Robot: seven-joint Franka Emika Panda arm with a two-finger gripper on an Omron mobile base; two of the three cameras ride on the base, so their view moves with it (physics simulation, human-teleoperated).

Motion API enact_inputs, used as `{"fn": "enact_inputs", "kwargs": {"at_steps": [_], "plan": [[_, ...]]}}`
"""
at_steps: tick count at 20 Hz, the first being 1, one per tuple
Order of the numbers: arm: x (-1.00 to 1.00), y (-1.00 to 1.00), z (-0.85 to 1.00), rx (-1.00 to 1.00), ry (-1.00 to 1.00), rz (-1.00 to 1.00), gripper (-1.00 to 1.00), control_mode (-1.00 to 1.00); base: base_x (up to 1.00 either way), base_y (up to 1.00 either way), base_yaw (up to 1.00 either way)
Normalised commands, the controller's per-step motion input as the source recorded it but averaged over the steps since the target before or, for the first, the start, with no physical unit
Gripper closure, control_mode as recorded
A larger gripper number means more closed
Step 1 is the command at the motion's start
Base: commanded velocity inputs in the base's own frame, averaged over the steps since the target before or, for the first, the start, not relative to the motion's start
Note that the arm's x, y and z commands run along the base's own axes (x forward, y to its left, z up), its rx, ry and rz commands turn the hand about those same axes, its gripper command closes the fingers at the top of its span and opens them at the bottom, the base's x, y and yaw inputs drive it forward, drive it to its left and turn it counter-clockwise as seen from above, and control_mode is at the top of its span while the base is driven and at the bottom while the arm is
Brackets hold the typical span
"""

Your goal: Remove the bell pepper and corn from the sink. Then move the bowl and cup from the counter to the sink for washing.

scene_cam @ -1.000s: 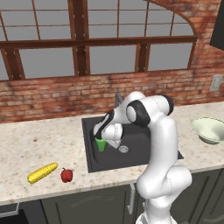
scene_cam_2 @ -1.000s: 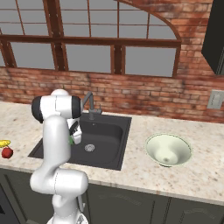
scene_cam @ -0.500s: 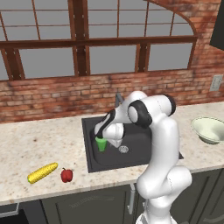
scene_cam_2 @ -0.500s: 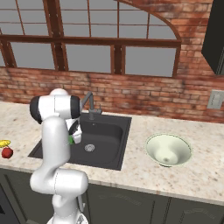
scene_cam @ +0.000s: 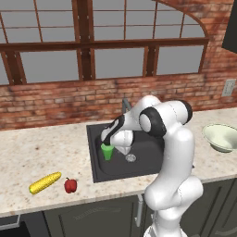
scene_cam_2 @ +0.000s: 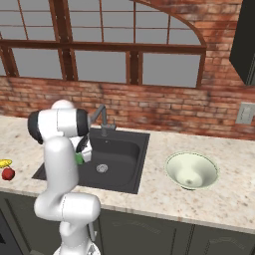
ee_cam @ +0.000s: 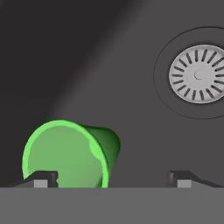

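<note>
The green cup (ee_cam: 70, 153) stands on the floor of the dark sink (scene_cam: 148, 150), left of the silver drain (ee_cam: 199, 74). My gripper (ee_cam: 112, 179) hovers just over it, open. The cup sits by the left fingertip (ee_cam: 41, 177), and the right one is well clear of it. From the base, the cup (scene_cam: 107, 151) shows under the hand (scene_cam: 112, 136), and as a green sliver (scene_cam_2: 79, 158) behind the arm. The corn (scene_cam: 45, 183) and the red bell pepper (scene_cam: 70, 185) lie on the counter left of the sink. The pale bowl (scene_cam_2: 191, 170) rests on the counter to the right.
A grey faucet (scene_cam_2: 102, 118) rises behind the basin against the brick wall. The beige counter (scene_cam: 37, 148) stretches on both sides of the sink, with dark cabinets below. The pepper (scene_cam_2: 7, 174) and corn (scene_cam_2: 5, 163) lie at the far left edge.
</note>
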Motion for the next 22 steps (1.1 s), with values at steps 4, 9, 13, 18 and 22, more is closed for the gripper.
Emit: {"fn": "enact_inputs", "kwargs": {"at_steps": [4, 9, 13, 18, 22], "plan": [[-0.32, -0.08, 0.26, -0.01, -0.06, 0.0, -1.0, -1.0, 0.0, 0.0, 0.0], [-0.31, -0.11, 0.33, -0.04, -0.1, 0.0, -1.0, -1.0, 0.0, 0.0, 0.0], [-0.29, -0.11, 0.37, -0.07, -0.04, 0.01, -1.0, -1.0, 0.0, 0.0, 0.0], [-0.28, -0.11, 0.39, -0.09, -0.01, 0.05, -1.0, -1.0, 0.0, 0.0, 0.0], [-0.23, -0.09, 0.42, -0.09, 0.01, 0.06, -1.0, -1.0, 0.0, 0.0, 0.0]]}}
